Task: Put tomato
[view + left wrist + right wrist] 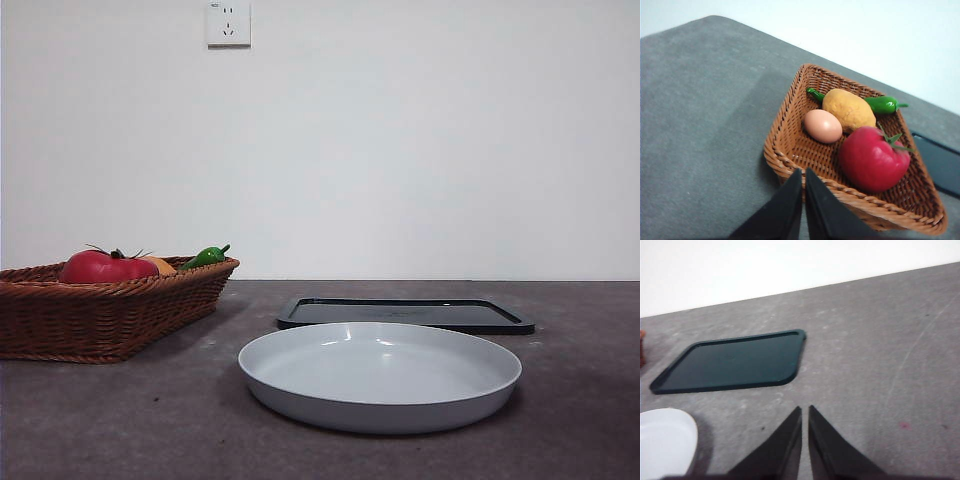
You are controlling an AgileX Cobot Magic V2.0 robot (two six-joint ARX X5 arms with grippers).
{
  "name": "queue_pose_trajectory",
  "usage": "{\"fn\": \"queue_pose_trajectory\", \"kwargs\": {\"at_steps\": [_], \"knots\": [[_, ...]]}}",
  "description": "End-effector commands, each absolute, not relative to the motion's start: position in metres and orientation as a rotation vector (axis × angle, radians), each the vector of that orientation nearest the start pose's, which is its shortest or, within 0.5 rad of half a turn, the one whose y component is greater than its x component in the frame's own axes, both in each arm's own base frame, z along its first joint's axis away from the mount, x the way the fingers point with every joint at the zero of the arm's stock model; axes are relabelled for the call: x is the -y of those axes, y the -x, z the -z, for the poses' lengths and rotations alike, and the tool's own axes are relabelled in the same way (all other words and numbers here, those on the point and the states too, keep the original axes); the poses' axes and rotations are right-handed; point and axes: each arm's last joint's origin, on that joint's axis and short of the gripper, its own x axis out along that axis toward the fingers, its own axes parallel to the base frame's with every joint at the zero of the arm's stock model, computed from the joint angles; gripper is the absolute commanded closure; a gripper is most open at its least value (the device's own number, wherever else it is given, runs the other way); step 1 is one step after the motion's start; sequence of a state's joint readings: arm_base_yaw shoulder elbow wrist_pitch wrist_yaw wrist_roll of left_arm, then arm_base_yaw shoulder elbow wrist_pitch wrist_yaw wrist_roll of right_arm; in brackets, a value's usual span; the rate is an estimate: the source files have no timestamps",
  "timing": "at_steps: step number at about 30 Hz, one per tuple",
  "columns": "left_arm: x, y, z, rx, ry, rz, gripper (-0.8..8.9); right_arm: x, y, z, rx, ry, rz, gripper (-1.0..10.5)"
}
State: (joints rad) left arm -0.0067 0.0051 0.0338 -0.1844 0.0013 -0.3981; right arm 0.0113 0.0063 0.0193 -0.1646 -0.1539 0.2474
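Clearly, in the front view no arm is at work: the tomato (98, 267) lies inside the woven basket (110, 315), and beside the basket stand a smooth grey plate (380, 376) and, behind it, a flat black tray (405, 314). In the left wrist view the left gripper (803, 175) hangs above the near rim of the basket (790, 160), its jaws almost together and holding nothing; the tomato (872, 159) is glossy, round and red with a green stem, and touches a rough yellow-orange fruit (848, 109), near a smooth egg (823, 126) and a green pepper (881, 104). I judge the grasp has not begun: the jaws must open wide and come down over the slippery tomato, clear of the rim. In the right wrist view the right gripper (805, 412), nearly closed and empty, waits well away from the basket, near the tray (735, 362).
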Motion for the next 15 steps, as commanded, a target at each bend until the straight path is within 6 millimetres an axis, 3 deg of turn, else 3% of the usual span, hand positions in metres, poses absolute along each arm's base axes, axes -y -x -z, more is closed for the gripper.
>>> {"fn": "queue_pose_trajectory", "kwargs": {"at_steps": [1,7,15], "knots": [[0.001,-0.093,-0.165,-0.143,0.440,-0.003,8.04,-0.006,-0.093,-0.166,-0.133,-0.302,-0.151,9.3],[0.003,-0.086,-0.193,-0.121,0.495,0.078,8.04,-0.005,-0.088,-0.192,-0.075,-0.332,-0.159,9.3],[0.004,-0.078,-0.232,-0.158,0.432,0.099,8.03,-0.006,-0.078,-0.238,-0.085,-0.328,-0.184,9.3]]}}
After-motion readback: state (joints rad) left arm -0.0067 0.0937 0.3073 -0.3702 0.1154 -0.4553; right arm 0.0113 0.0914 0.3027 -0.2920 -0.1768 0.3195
